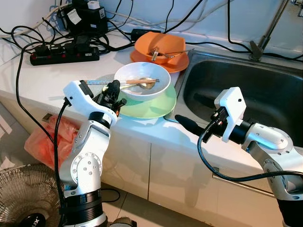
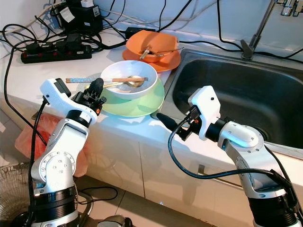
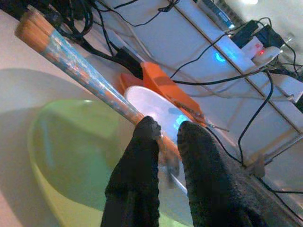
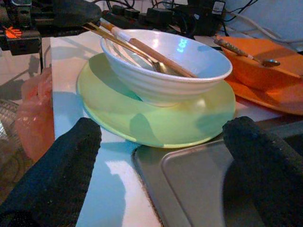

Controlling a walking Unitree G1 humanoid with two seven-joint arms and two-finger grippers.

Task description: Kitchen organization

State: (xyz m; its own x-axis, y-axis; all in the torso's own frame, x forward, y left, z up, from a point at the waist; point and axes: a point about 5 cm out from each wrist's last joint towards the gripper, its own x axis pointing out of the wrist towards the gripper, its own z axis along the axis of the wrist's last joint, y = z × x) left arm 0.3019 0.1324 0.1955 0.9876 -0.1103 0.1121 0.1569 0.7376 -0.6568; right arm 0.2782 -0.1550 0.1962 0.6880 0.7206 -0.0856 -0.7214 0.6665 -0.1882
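At a white kitchen counter (image 1: 42, 78), the robot's left gripper (image 1: 112, 92) was close to a pair of chopsticks (image 1: 137, 81), its black fingers (image 3: 137, 179) slightly apart just short of the sticks. Ahead of those fingers the chopsticks ran across the rim of a white bowl (image 1: 142, 78) and down into it, where a metal spoon (image 1: 147, 85) also lay; behind them the patterned handle ends stuck out over the counter.

The white bowl sat on a pale green plate (image 1: 154, 105), which lay at the counter's edge, just beside the steel sink (image 1: 246, 90).

The right gripper (image 1: 185, 123) hung in front of the counter edge, its fingers (image 4: 61, 165) spread wide and holding nothing. Straight ahead of them stood the green plate and white bowl, with the corner of the sink's rim lying between the two fingertips in the right wrist view.

Beyond the white bowl, an orange bowl (image 1: 161, 47) rested on an orange plate (image 1: 176, 63) with a spoon handle poking from it. A black power strip (image 1: 64, 54) and tangled cables (image 1: 28, 35) crowded the back of the counter. Below, an orange plastic bag (image 1: 45, 139) sat against the cabinet, near a floor fan (image 1: 23, 196).
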